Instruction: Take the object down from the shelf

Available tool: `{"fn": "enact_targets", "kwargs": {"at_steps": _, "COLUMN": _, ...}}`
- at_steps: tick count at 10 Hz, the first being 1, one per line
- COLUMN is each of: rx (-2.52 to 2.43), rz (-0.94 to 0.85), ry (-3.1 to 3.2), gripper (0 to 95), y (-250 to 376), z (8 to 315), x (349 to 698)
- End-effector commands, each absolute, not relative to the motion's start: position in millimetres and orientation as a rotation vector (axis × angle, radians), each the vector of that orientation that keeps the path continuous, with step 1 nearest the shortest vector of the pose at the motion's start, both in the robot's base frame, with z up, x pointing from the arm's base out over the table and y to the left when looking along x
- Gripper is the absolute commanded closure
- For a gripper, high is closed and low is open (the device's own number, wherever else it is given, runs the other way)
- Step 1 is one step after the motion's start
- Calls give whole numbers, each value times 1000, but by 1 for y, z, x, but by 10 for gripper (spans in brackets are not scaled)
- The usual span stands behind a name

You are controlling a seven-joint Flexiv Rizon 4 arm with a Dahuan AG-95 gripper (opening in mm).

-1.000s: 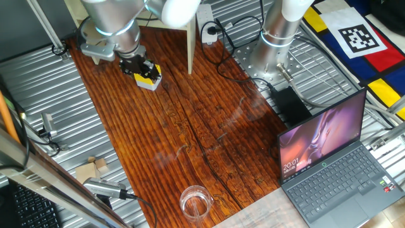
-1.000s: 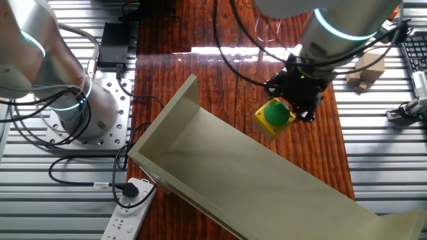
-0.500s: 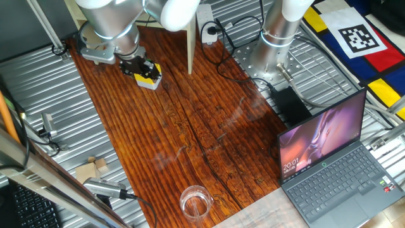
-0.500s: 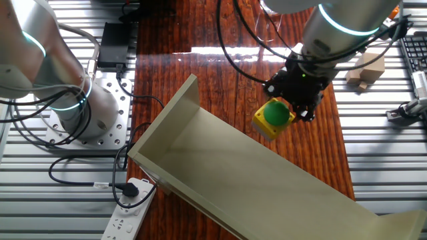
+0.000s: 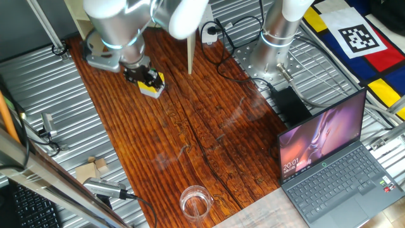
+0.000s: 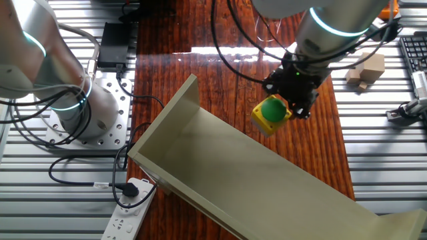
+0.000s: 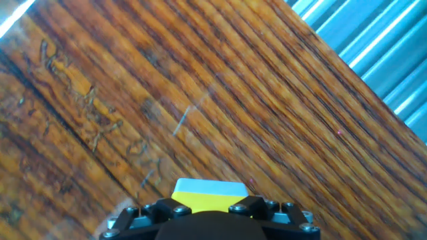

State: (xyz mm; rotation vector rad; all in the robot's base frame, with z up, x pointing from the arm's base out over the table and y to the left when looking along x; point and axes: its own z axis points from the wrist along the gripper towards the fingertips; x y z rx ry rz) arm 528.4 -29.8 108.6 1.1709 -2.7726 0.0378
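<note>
Yellow box point(image 6: 270, 115), cube-like plastic, round green button on top; no label readable on it. Sits between the black fingers point(image 6: 298, 103) of the gripper point(image 5: 147, 79), which is clamped on its sides, jaws narrow around it. Box is off the shelf point(image 6: 227, 173), just beside the shelf's open front edge, above the table point(image 5: 209, 126); cannot tell if it touches the tabletop. In hand view the box point(image 7: 209, 193) shows as a yellow face with a pale top edge, right at the finger mount, wood below it.

Shelf: cream flat boards, smooth matte, one upright side panel at the end. Table: dark red-brown wood, strong wavy grain, glossy. Ribbed metal sheets surround it.

Laptop point(image 5: 335, 158) open, screen reads "20:01", pink-purple wallpaper. Square black-and-white marker point(image 5: 359, 38) on a red, blue, yellow mat. Clear glass point(image 5: 195, 202) near the table edge. Pale wooden blocks point(image 5: 95, 168) on the metal. White power strip point(image 6: 130, 200) with black cables.
</note>
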Motion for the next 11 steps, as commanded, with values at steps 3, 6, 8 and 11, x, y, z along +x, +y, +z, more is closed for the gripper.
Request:
{"fn": "enact_targets", "kwargs": {"at_steps": 3, "rx": 1197, "rz": 42, "ry": -2814, "gripper": 950, "y": -13, "z": 80, "x": 524}}
{"fn": "enact_targets", "kwargs": {"at_steps": 6, "rx": 1218, "rz": 60, "ry": -2844, "gripper": 950, "y": -8, "z": 60, "x": 521}}
{"fn": "enact_targets", "kwargs": {"at_steps": 8, "rx": 1263, "rz": 53, "ry": -2835, "gripper": 760, "y": -8, "z": 55, "x": 521}}
{"fn": "enact_targets", "kwargs": {"at_steps": 11, "rx": 1297, "rz": 59, "ry": -2819, "gripper": 570, "y": -8, "z": 55, "x": 521}}
